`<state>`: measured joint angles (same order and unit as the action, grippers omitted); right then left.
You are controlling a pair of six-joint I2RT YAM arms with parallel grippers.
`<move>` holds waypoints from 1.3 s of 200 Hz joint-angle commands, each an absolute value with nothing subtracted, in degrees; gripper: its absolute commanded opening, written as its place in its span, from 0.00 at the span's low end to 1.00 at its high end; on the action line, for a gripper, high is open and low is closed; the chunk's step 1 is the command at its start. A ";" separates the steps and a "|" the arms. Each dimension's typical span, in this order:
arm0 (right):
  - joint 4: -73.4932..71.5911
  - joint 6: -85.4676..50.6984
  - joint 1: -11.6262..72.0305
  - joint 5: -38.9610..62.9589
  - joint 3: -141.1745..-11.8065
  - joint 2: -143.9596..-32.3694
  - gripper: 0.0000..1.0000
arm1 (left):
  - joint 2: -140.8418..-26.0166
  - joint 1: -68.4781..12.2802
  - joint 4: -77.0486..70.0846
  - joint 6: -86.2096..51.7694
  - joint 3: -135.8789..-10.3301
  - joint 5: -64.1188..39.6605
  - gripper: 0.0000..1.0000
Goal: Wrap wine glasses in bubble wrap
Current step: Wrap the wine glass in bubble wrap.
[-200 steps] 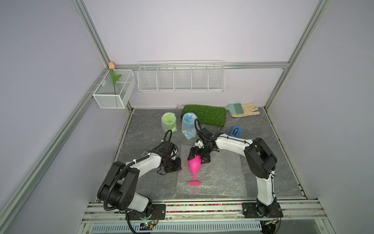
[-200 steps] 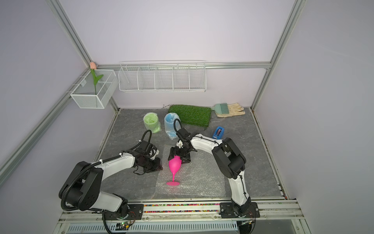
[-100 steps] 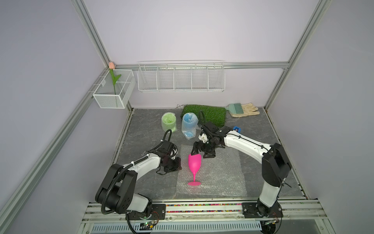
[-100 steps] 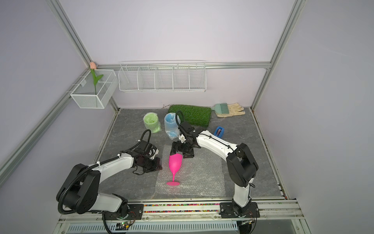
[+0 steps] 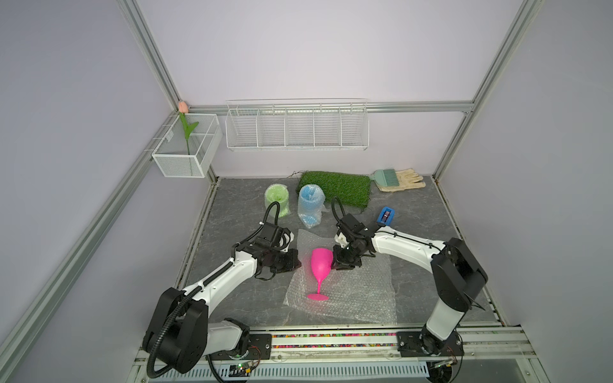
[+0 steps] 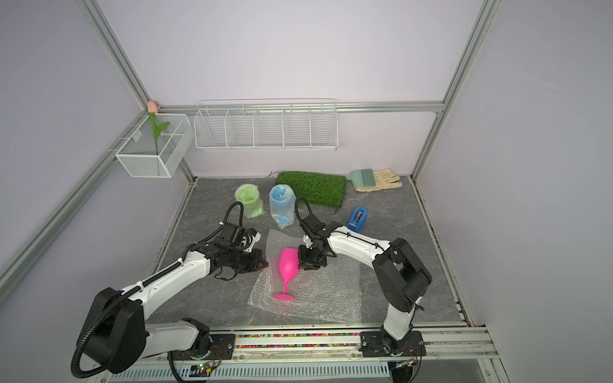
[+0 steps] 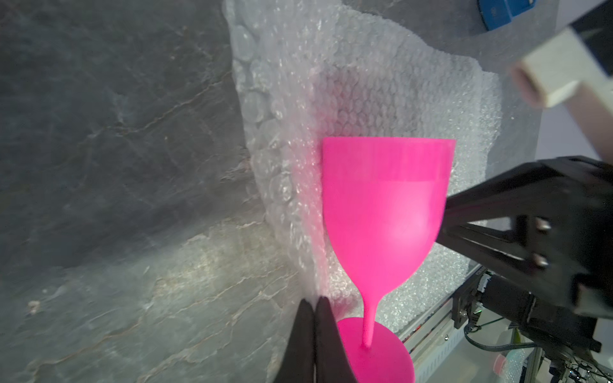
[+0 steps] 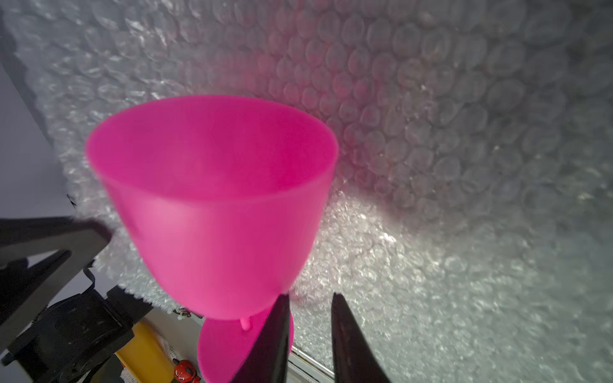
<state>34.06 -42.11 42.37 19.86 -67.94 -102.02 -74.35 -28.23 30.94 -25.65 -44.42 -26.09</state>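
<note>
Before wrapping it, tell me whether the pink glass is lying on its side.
Yes, the pink glass lies on its side on the bubble wrap.

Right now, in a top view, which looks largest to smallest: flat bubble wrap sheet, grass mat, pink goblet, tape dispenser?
1. flat clear bubble wrap sheet
2. green artificial-grass mat
3. hot pink plastic goblet
4. blue plastic tape dispenser

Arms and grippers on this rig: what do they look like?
Left arm and right arm match: white links, black joints, black bases on a front rail. A black cable loops over each wrist; the left arm also has a black corrugated hose. Left gripper and right gripper: two slim black fingers tapering to points. No markings legible.
</note>
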 commanded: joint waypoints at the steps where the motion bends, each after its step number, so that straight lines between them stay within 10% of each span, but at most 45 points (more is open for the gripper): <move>1: 27.33 -43.84 42.42 21.53 -67.42 -103.73 0.24 | -73.37 -30.18 32.58 -24.74 -48.25 -26.91 0.00; 112: 21.92 -43.58 39.21 22.54 -60.47 -100.06 0.23 | -86.52 -41.51 26.13 -29.14 -57.62 -25.82 0.00; 207: 7.77 -47.37 33.98 39.81 -58.24 -97.85 0.50 | -89.77 -43.07 23.45 -30.40 -58.84 -25.69 0.03; 260: 10.43 -45.53 33.56 38.89 -59.40 -100.30 0.22 | -88.37 -43.07 24.26 -30.80 -58.70 -23.70 0.10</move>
<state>9.08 -46.54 33.85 39.00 -58.30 -100.49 -89.58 -42.83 24.32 -29.74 -56.80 -25.76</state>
